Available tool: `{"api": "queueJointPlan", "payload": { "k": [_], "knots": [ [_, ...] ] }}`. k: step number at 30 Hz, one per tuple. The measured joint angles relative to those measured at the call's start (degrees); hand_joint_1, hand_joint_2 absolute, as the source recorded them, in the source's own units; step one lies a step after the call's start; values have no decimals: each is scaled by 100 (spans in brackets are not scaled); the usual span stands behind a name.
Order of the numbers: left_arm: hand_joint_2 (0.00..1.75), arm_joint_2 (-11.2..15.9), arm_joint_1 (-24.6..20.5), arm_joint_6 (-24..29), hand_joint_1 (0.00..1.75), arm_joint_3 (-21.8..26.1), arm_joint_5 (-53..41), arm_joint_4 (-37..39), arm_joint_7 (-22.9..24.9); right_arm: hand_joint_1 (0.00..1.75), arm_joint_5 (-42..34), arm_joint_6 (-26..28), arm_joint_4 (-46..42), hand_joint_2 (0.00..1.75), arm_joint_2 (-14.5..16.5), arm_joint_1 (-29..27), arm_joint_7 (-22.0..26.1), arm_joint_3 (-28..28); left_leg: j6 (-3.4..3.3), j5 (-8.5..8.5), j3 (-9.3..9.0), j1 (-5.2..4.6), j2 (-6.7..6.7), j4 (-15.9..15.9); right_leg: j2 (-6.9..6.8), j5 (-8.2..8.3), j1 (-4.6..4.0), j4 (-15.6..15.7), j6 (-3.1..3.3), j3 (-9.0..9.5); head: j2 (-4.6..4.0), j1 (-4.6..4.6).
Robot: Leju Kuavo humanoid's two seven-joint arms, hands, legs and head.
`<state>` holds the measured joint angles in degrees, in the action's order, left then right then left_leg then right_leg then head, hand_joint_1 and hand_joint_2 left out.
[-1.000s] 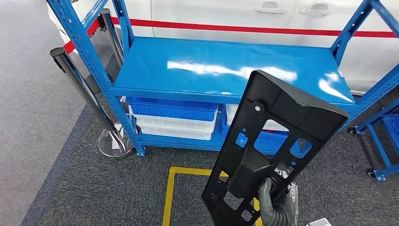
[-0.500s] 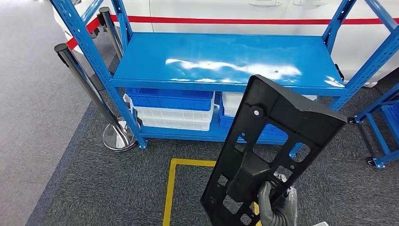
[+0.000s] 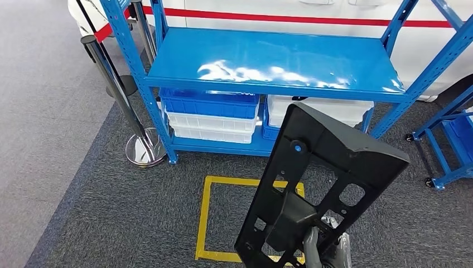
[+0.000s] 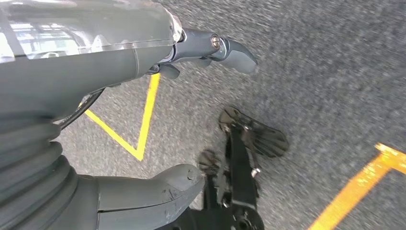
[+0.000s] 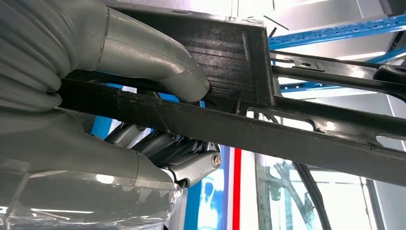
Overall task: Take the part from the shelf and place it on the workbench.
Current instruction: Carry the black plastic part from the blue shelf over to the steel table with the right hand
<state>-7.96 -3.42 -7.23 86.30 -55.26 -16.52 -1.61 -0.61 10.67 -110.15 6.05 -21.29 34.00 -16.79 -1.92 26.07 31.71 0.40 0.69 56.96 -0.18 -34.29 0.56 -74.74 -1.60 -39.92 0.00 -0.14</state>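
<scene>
Since a second ago your camera has backed off: the blue shelf (image 3: 273, 58) now sits higher in the frame, with more of the yellow floor square (image 3: 203, 218) showing. Your right robot hand (image 3: 323, 251) grips the black part (image 3: 321, 184) at lower right of the frame, tilted upright. Your left robot hand (image 4: 143, 110) hangs over the carpet, fingers apart, holding nothing.

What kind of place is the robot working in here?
Probably a car workshop or factory floor: a blue steel shelf holding storage bins, yellow floor marking, and a white car behind it.
</scene>
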Motion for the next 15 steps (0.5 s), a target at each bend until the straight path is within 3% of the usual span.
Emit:
{"api": "queueJointPlan", "payload": {
  "k": [1, 3, 5, 6, 7, 9, 11, 13, 14, 15],
  "knots": [
    [175, -1, 0, 0, 0, 3, 6, 0, 3, 175, -2, -13, 2, 175, -3, -10, 27, 0, 10, -56, 91, -3, 2, 21, 0, 148, 2, 22, 6, 127, 0, 0],
    [175, -9, -6, -2, 0, 15, 8, 0, 4, 175, -30, -32, 3, 175, -8, -27, 54, 1, 38, -153, 250, -16, 9, 77, -31, 401, -6, 674, 53, 711, 0, 0],
    [175, -31, 1, -10, 0, 33, 14, 0, 3, 175, -117, -89, 1, 175, -8, -38, 58, 8, 84, -229, 320, -32, 26, 128, -136, 323, -43, 1536, 129, 1324, 0, -3],
    [175, -39, 7, -14, 0, 43, 18, 0, 2, 175, -174, -132, -1, 175, -6, -47, 62, 18, 114, -267, 326, -31, 50, 135, -173, 253, -66, 1773, 168, 1468, 0, -2],
    [175, -45, 15, -17, 0, 52, 21, 0, 1, 175, -223, -171, -2, 175, -4, -58, 66, 31, 148, -307, 327, -22, 72, 128, -171, 236, -80, 1865, 206, 1499, 0, -1],
    [175, -47, 22, -18, 0, 75, 22, -1, -2, 175, -288, -221, -3, 175, 2, -94, 73, 62, 230, -292, 362, -11, 87, 148, -107, 360, -72, 1892, 299, 1402, -1, 4],
    [175, -51, 30, -21, 0, 89, 23, -1, -11, 175, -314, -239, -2, 175, 18, -121, 73, 83, 288, 71, 471, -8, 26, 408, -35, 508, -53, 1921, 388, 1245, -1, -12],
    [175, -57, 33, -26, 0, 91, 30, 0, -44, 175, -317, -257, -1, 175, 49, -160, 74, 113, 310, 623, 628, 0, -18, 1054, 54, 630, -65, 1912, 427, 1074, 0, -29],
    [175, -57, 31, -24, 0, 92, 38, 0, -63, 175, -315, -268, 0, 175, 63, -188, 74, 140, 315, 787, 690, 0, -19, 1422, 98, 692, -75, 1901, 430, 993, 0, -30],
    [175, -57, 28, -15, 0, 93, 48, 0, -82, 175, -313, -280, 1, 175, 74, -221, 74, 175, 313, 826, 707, 0, -21, 1694, 141, 749, -84, 1885, 427, 912, 0, -30]
  ]
}}
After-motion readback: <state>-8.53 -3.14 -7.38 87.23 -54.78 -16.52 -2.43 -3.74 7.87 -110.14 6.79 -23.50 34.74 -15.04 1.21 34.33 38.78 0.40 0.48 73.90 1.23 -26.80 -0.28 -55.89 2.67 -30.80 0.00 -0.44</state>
